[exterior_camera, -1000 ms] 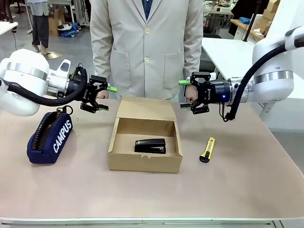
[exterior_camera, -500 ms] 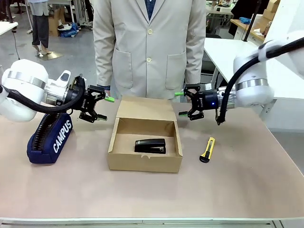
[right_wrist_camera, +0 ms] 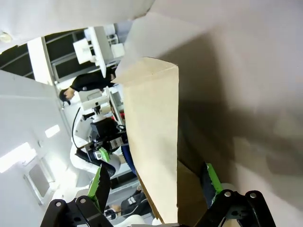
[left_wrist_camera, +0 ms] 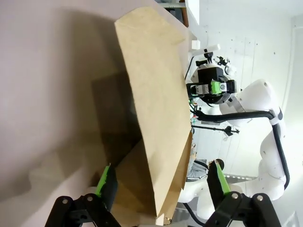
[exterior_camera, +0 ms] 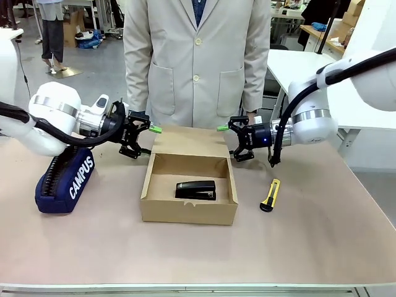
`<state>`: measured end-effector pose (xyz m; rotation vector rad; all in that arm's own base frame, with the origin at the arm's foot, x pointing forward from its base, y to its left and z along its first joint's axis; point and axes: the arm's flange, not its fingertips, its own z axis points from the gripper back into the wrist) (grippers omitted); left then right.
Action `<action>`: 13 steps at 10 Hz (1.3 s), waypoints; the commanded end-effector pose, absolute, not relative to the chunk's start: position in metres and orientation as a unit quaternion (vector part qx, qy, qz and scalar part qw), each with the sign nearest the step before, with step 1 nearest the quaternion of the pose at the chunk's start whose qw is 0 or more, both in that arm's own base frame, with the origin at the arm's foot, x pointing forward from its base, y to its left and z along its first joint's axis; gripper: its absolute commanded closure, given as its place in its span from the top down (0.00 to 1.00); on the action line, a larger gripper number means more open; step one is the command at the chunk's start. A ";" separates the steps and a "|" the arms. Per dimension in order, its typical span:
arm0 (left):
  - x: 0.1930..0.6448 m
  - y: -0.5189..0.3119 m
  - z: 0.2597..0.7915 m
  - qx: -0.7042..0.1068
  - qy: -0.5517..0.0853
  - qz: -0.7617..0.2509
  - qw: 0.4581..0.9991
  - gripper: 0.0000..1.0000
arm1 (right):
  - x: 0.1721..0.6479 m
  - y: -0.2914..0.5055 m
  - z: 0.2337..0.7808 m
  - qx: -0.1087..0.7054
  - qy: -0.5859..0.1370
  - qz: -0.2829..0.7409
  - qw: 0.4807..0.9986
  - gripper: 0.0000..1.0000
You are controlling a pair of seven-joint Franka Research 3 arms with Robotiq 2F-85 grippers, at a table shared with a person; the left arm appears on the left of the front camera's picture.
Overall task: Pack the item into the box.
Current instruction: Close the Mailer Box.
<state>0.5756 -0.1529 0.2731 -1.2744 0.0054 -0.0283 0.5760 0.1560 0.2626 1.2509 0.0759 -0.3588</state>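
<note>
Stapler [exterior_camera: 195,190] lies flat inside cardboard box [exterior_camera: 189,213], toward its front wall, long axis L-R; can't tell its head end. Behind it, L gripper [exterior_camera: 147,141] and R gripper [exterior_camera: 230,142] gape empty at lid flap [exterior_camera: 190,142] ends.

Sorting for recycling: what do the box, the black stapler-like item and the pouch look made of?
Box: matte brown cardboard, creased flap. Stapler-like item: probably black plastic, glossy sheen. CAMPUS pouch: seemingly navy fabric, soft bulging shape, chunky zip.
</note>
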 end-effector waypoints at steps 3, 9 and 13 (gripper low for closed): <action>0.587 -0.163 0.270 -0.635 0.018 -0.042 0.771 1.00 | 0.586 0.156 0.262 0.606 0.079 -0.148 0.778 1.00; 0.590 -0.164 0.266 -0.639 0.049 -0.048 0.766 0.60 | 0.582 0.158 0.258 0.602 0.092 -0.131 0.782 0.60; 0.590 -0.164 0.265 -0.642 0.048 -0.046 0.763 0.40 | 0.578 0.158 0.260 0.605 0.091 -0.115 0.783 0.40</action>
